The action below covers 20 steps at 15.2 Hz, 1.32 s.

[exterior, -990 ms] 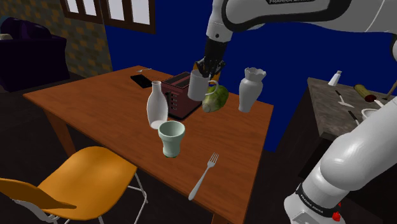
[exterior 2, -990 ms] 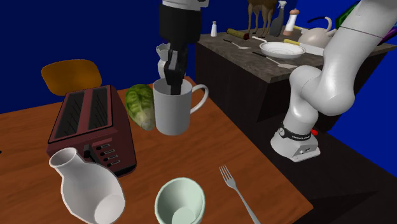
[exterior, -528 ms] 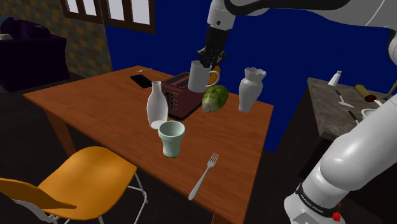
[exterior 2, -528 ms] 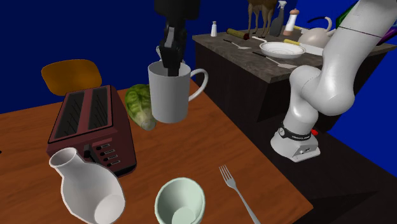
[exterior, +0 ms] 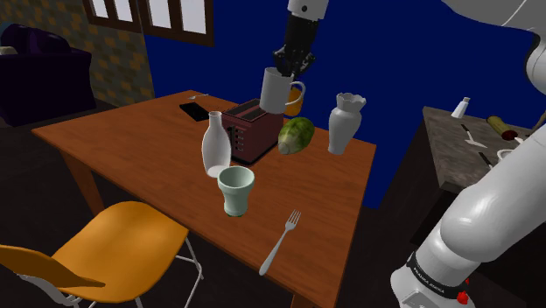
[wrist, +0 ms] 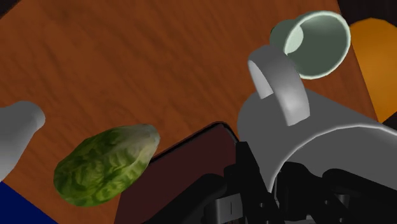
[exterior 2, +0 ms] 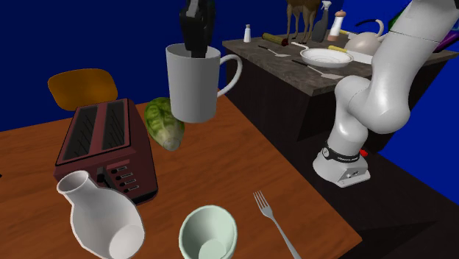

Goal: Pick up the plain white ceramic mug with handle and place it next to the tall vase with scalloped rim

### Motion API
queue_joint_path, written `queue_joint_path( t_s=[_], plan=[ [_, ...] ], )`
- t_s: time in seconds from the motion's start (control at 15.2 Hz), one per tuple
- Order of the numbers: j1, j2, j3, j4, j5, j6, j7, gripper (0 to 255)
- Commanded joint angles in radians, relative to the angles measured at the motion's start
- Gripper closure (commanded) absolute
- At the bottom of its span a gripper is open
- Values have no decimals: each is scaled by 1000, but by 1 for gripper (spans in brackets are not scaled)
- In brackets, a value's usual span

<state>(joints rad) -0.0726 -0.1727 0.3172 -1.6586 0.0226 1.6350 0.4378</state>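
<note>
My gripper point(exterior: 290, 66) is shut on the rim of the plain white mug point(exterior: 278, 91), which hangs in the air above the dark red toaster point(exterior: 249, 129) and the lettuce point(exterior: 296, 135). The second exterior view has the mug point(exterior 2: 191, 84) high over the table, its handle toward that view's right, with the gripper point(exterior 2: 196, 43) clasping its wall from above. The tall white vase with a scalloped rim point(exterior: 344, 122) stands upright on the table to the shoulder view's right of the lettuce. Seen from the wrist, the mug point(wrist: 318, 146) sits in the gripper point(wrist: 272, 181) and the vase point(wrist: 16, 137) lies beyond the lettuce point(wrist: 105, 164).
On the wooden table point(exterior: 122, 140) stand a white bottle-shaped vase point(exterior: 215, 147) and a pale green cup point(exterior: 236, 190), with a fork point(exterior: 280, 242) near the front edge and a black phone point(exterior: 194, 111) at the back. An orange chair point(exterior: 122, 241) is tucked in front. A cluttered counter point(exterior: 481, 149) stands at the right.
The gripper has risen with the mug, which now hangs well clear of the toaster and lettuce. Nothing else on the table has moved.
</note>
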Motion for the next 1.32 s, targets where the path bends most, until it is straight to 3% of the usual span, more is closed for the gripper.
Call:
queue_joint_path(
  t_s=[0.0,0.33,0.73,1.25],
  plan=[
    [0,9,1,37,-3,-28,2,255],
    [0,38,5,130,-12,-95,8,255],
    [-51,-104,-99,-19,27,-84,-148,255],
    [-105,-226,-244,-138,25,-93,-347,255]
  ],
)
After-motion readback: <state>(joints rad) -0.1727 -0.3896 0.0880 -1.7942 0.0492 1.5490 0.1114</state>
